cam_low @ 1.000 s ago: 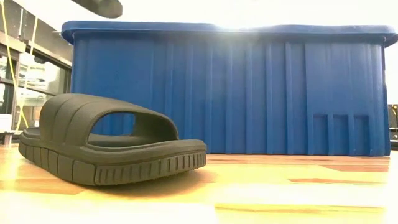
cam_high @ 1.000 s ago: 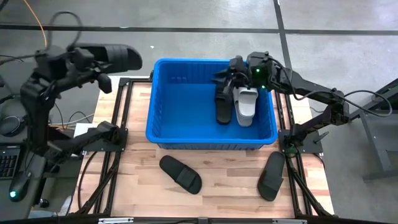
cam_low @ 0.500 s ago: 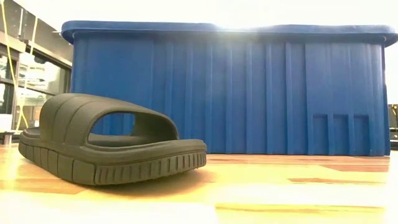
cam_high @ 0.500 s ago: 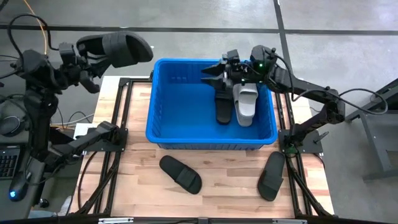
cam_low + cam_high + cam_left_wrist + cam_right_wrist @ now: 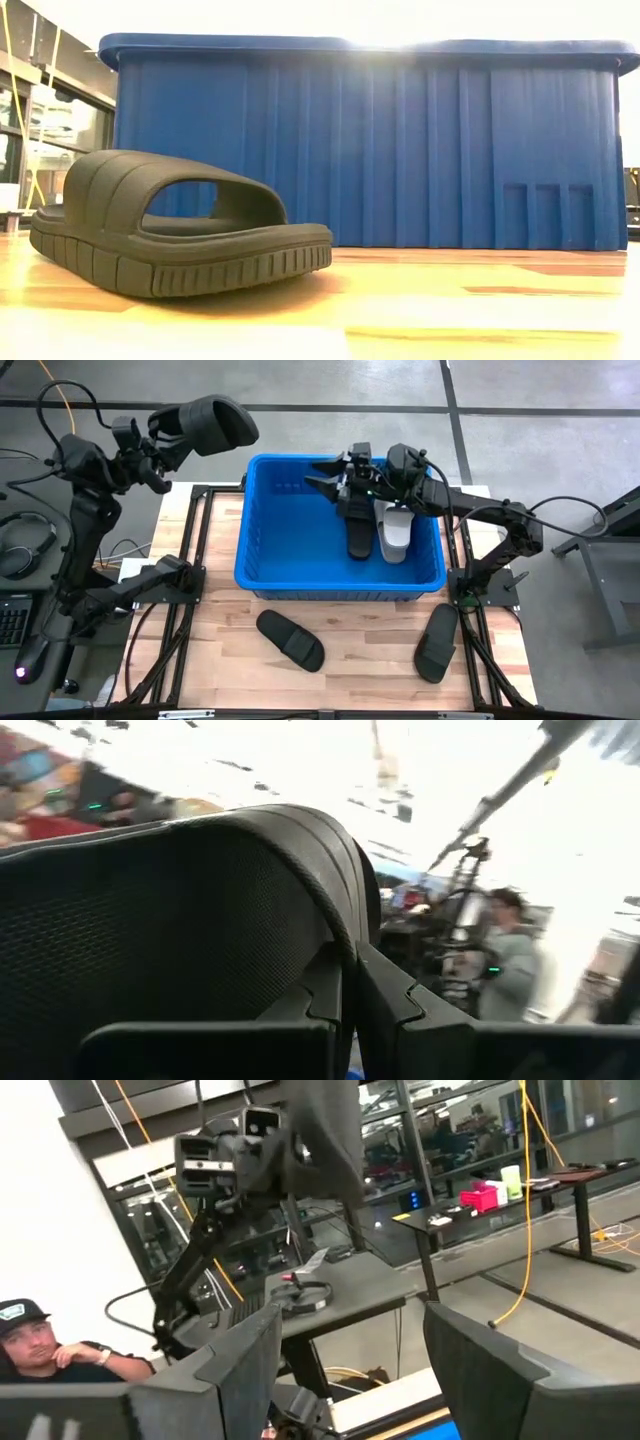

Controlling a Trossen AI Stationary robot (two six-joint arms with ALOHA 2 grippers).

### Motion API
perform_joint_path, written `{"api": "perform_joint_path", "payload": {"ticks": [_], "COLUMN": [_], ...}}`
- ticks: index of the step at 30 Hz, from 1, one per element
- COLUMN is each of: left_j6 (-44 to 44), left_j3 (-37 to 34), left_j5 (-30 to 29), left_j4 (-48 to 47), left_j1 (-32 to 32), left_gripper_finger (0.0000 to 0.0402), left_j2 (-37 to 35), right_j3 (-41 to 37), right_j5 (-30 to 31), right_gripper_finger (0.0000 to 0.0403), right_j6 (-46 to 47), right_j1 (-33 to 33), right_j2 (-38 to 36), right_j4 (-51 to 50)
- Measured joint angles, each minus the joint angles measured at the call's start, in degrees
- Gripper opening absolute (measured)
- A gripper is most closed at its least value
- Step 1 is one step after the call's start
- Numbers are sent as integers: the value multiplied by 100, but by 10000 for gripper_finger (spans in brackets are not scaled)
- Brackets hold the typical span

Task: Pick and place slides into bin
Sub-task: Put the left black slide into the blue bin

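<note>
My left gripper (image 5: pixel 160 448) is shut on a black slide (image 5: pixel 207 425), held high above the table's far left corner, left of the blue bin (image 5: pixel 300 575). The slide fills the left part of the left wrist view (image 5: pixel 180 910). My right gripper (image 5: pixel 325 478) is open and empty above the bin's far part; its fingers stand apart in the right wrist view (image 5: pixel 350 1350). A black slide (image 5: pixel 360 530) and a light grey slide (image 5: pixel 397 532) lie in the bin. Two more black slides (image 5: pixel 290 640) (image 5: pixel 436 642) lie on the table in front of it. My left gripper pinches an edge of the black slide (image 5: pixel 345 948) between its two fingers (image 5: pixel 385 1000). The slide is lifted clear of everything and reaches from the gripper toward the bin. Which end of the slide the fingers have, I cannot tell.
The bin's near wall (image 5: pixel 370 150) stands behind the black slide (image 5: pixel 170 225) on the wooden table (image 5: pixel 360 660). Black frame bars run along both table sides. A person (image 5: pixel 40 1350) sits beyond the table's left side; another person (image 5: pixel 505 955) shows in the room.
My left gripper has risen with the black slide and carried it toward the far edge and right, closer to the bin; the slide has left the top of the low view. My right gripper has moved toward the table's left above the bin's far part.
</note>
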Motion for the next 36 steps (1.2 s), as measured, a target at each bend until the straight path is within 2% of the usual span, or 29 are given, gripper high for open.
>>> {"api": "perform_joint_path", "payload": {"ticks": [3,6,12,16,23,28,36], "left_j6": [-23,-2,633,1173,1970,2266,2639], "left_j3": [7,7,9,46,212,232,227], "left_j5": [-98,-462,-1656,-2441,-3408,-3875,-4309], "left_j4": [341,546,651,919,1019,1159,1560], "left_j1": [-494,-1216,-2838,-3635,-4494,-4888,-5428], "left_gripper_finger": [0,0,0,0,0,0,0], "left_j2": [107,231,750,1060,1519,1719,2149], "right_j3": [0,0,2,2,7,9,9], "right_j5": [-26,-22,-144,-236,356,1101,1311], "right_gripper_finger": [232,232,232,229,229,229,225], "right_j6": [-9,-44,-169,-208,-818,-1337,-1499], "right_j1": [0,0,18,100,467,776,876], "right_j2": [6,6,2,-82,-377,-534,-566], "right_j4": [3,86,288,293,310,317,290]}}
